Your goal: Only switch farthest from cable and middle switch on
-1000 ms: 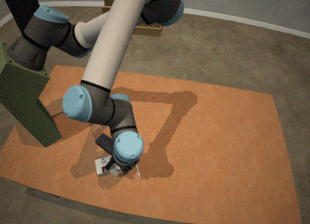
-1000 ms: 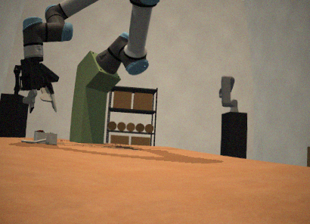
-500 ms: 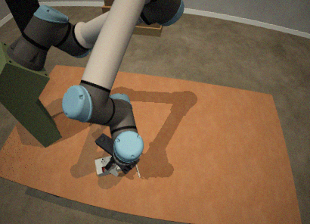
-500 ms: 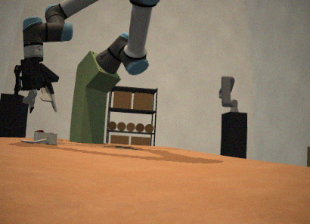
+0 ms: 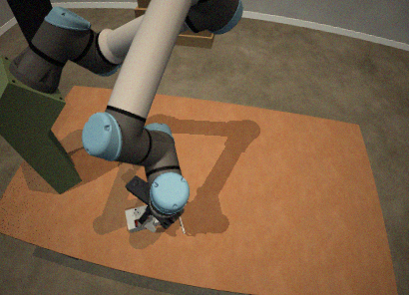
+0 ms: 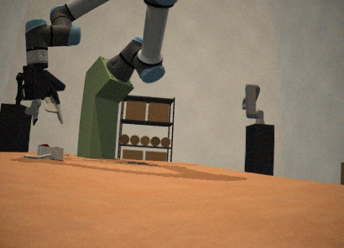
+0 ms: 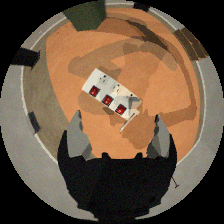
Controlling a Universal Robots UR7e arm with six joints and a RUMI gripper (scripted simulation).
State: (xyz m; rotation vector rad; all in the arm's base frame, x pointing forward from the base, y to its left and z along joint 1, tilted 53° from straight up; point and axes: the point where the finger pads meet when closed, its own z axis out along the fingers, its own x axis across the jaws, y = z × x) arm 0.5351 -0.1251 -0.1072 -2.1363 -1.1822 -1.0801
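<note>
A white power strip (image 7: pixel 111 96) lies face up on the orange mat, with three red rocker switches (image 7: pixel 106 100) in a row and a short white cable stub (image 7: pixel 129 120) at one end. In the top view it (image 5: pixel 136 218) is mostly hidden under the wrist. In the exterior view it (image 6: pixel 49 152) lies at the far left of the mat. My gripper (image 7: pixel 119 112) is open and empty, hanging above the strip with its fingers (image 6: pixel 45 109) pointing down and well clear of it.
The green robot base (image 5: pixel 30 133) stands at the mat's left edge. A shelf with boxes (image 6: pixel 147 128) and a black pedestal (image 6: pixel 259 149) stand behind the mat.
</note>
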